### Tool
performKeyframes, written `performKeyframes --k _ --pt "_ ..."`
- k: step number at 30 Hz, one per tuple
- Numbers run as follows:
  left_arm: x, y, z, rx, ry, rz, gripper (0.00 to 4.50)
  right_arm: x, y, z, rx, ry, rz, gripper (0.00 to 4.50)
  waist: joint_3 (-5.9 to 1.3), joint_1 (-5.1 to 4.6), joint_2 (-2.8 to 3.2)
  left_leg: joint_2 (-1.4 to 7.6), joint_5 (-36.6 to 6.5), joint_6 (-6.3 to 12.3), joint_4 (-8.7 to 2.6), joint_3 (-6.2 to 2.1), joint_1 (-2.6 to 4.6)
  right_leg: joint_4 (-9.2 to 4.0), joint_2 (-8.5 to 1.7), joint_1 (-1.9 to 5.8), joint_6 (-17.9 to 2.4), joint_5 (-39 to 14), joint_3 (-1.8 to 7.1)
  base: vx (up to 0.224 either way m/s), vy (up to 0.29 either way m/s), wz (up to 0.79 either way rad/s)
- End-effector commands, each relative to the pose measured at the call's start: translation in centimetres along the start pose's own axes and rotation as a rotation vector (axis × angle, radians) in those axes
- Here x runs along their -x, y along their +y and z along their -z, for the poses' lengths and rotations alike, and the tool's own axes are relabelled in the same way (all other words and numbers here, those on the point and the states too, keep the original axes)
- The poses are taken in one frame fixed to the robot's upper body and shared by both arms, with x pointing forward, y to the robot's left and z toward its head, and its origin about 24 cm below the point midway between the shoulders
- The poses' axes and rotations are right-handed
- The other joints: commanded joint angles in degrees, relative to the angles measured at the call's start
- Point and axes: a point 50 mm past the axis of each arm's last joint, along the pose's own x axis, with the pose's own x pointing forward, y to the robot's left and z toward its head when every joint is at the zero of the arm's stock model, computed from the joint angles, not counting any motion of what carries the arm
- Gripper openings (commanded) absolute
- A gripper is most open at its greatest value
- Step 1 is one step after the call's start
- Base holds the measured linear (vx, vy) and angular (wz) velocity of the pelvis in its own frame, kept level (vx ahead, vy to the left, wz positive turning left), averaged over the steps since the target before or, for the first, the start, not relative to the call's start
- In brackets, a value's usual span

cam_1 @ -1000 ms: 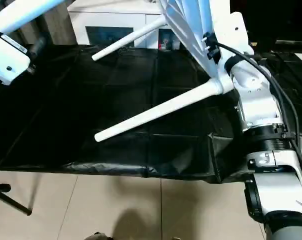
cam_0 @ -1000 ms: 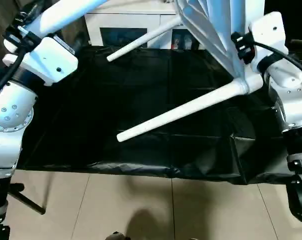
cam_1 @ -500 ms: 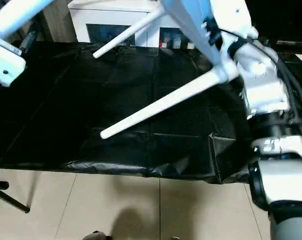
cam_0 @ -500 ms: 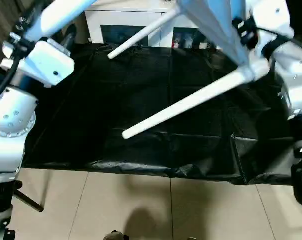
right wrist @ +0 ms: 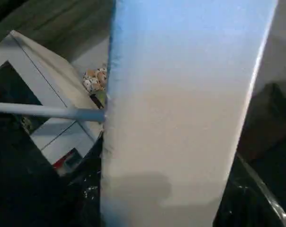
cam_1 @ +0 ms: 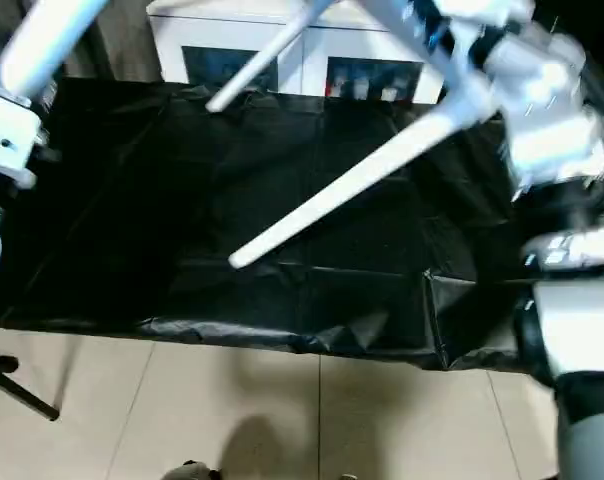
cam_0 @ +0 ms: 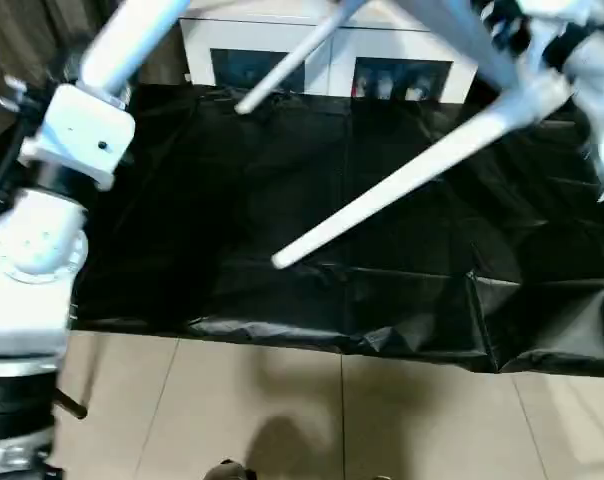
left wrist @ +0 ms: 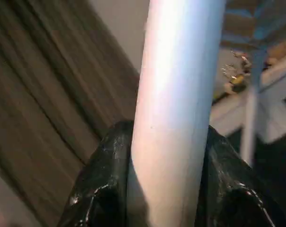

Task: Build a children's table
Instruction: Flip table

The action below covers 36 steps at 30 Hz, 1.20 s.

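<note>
Table is up in the air over the black sheet, tipped on its side, with me hanging onto it at both ends. From the head cameras I see one leg slanting down toward me with its free tip hanging over the sheet, and a second leg poking out further back in front of the white cabinet. A third leg runs up past my left wrist at the top left.

The left wrist view gives what the head views can't: my left gripper has that third leg sitting right between its two black fingers, pads against the tube on both sides, so it's clamped on the leg. Behind it there's a brown curtain.

The right wrist view shows the tabletop edge-on as a big white slab rising straight out of my right gripper, so that one is gripping the tabletop. A thin leg sticks out sideways from it, and past that the cabinet with some small stuff on top, too blurry to make out.

No brand, label or writing that I can read anywhere. Tan floor tiles in front of the sheet.
</note>
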Motion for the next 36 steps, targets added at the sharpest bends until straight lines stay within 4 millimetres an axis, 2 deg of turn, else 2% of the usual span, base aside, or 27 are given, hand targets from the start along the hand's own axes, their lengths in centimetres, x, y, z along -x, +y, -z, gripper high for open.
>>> performKeyframes --k 1,4,6,8,11,14,15,19,22,24,25,26,28,33,35,36 --pt "0.0 -1.2 0.5 0.107 0.043 0.041 1.69 -0.3 1.1 -1.1 0.192 -0.042 -0.125 1.70 -4.43 -0.64 -1.26 1.53 -11.0 0.86 -3.42 -0.05 1.91 -3.96 -2.79 2.02 -12.9 -8.3 1.99 0.000 0.000 0.00" --pt "0.1 -2.2 1.0 0.172 0.088 0.073 1.66 -0.7 0.7 -1.6 0.256 -0.032 -0.184 1.70 -4.36 -0.95 -1.09 1.62 -12.7 0.11 -3.67 -0.26 1.76 -4.01 -2.76 1.97 -11.7 -9.6 1.89 0.000 0.000 0.00" --pt "0.2 -2.8 1.3 0.218 0.116 0.089 1.62 -0.9 0.8 -1.6 0.304 -0.011 -0.248 1.70 -4.26 -1.03 -1.31 1.65 -14.7 -0.22 -3.65 -0.22 2.02 -4.23 -2.71 1.68 -11.6 -10.4 1.96 0.000 0.000 0.00" --pt "0.3 -3.5 1.8 0.265 0.151 0.113 1.60 -1.2 0.9 -1.9 0.359 0.008 -0.323 1.70 -4.24 -1.22 -1.42 1.60 -15.3 -0.36 -3.68 -0.32 1.70 -4.14 -2.77 1.81 -11.6 -10.7 1.94 0.000 0.000 0.00" --pt "0.5 -4.1 2.1 0.291 0.180 0.134 1.57 -1.4 1.1 -1.9 0.384 0.035 -0.386 1.70 -4.08 -1.35 -1.67 1.70 -16.5 -0.42 -3.81 -0.41 1.68 -4.35 -2.78 1.70 -11.1 -11.9 1.95 0.000 0.000 0.00" --pt "0.8 -4.5 2.5 0.323 0.208 0.145 1.53 -1.6 1.1 -2.3 0.414 0.042 -0.438 1.70 -4.15 -1.37 -1.71 1.80 -16.7 -0.65 -3.86 -0.54 1.70 -4.18 -2.81 1.71 -11.2 -10.8 1.93 0.000 0.000 0.00" --pt "0.9 -4.9 2.8 0.342 0.226 0.156 1.53 -1.8 1.2 -2.6 0.443 0.049 -0.464 1.70 -4.15 -1.50 -1.94 1.79 -16.8 -0.54 -3.86 -0.53 1.65 -4.12 -2.68 1.69 -11.4 -10.5 1.88 0.000 0.000 0.00" --pt "1.1 -5.6 3.2 0.371 0.258 0.179 1.49 -2.1 1.3 -3.0 0.488 0.068 -0.516 1.70 -4.04 -1.42 -2.02 1.87 -17.8 -0.34 -3.77 -0.43 1.91 -4.31 -2.79 1.36 -11.2 -11.9 2.05 0.000 0.000 0.00" --pt "1.6 -6.4 4.0 0.409 0.305 0.214 1.49 -2.5 1.7 -3.6 0.556 0.074 -0.563 1.70 -4.00 -1.58 -2.12 1.90 -17.3 -0.52 -3.81 -0.45 1.73 -4.15 -2.65 1.38 -11.4 -10.7 2.02 0.000 0.000 0.00" --pt "2.0 -6.9 4.5 0.408 0.327 0.231 1.48 -2.7 2.3 -4.0 0.538 0.059 -0.593 1.70 -4.03 -1.80 -2.45 1.93 -16.7 -0.19 -3.89 -0.48 1.44 -4.06 -2.71 1.63 -11.4 -10.1 2.03 0.000 0.000 0.00" --pt "2.1 -7.0 4.6 0.416 0.334 0.231 1.48 -2.8 2.4 -4.1 0.536 0.050 -0.598 2.05 -4.05 -1.91 -2.44 1.96 -16.3 -0.05 -3.91 -0.52 1.42 -4.00 -2.78 1.70 -11.1 -9.6 2.07 0.000 0.000 0.00" --pt "2.3 -7.1 4.8 0.413 0.339 0.221 1.48 -2.9 2.6 -4.3 0.537 0.038 -0.599 2.40 -4.11 -2.15 -2.72 2.02 -15.6 -0.04 -3.93 -0.51 1.40 -3.94 -2.75 1.71 -11.2 -8.8 2.05 0.000 0.000 0.00" --pt "2.6 -7.3 5.1 0.432 0.354 0.213 1.48 -3.0 3.0 -4.5 0.524 0.012 -0.591 2.42 -4.13 -2.45 -2.46 2.11 -16.0 -0.47 -4.01 -0.62 1.47 -3.87 -2.68 1.69 -11.5 -8.1 1.99 0.000 0.000 0.00" --pt "3.2 -7.7 5.7 0.426 0.375 0.223 1.48 -3.1 3.7 -5.2 0.464 -0.101 -0.535 2.92 -4.04 -3.40 -3.10 2.30 -19.4 -1.93 -4.35 -0.88 1.71 -4.01 -2.63 1.61 -11.0 -8.5 1.95 0.000 0.000 0.00" --pt "3.4 -8.0 6.0 0.424 0.385 0.222 1.48 -3.1 3.8 -6.1 0.413 -0.205 -0.422 3.04 -4.08 -3.46 -3.25 2.25 -19.0 -2.09 -4.31 -0.80 1.81 -4.07 -2.68 1.51 -11.0 -7.8 2.02 0.000 0.000 0.00" --pt "3.5 -8.0 6.2 0.411 0.391 0.224 1.48 -2.9 3.9 -6.6 0.373 -0.276 -0.331 3.04 -4.24 -3.30 -3.23 2.22 -17.8 -2.36 -4.35 -0.85 1.77 -4.00 -2.76 1.82 -10.7 -6.4 2.01 0.000 0.000 0.00"
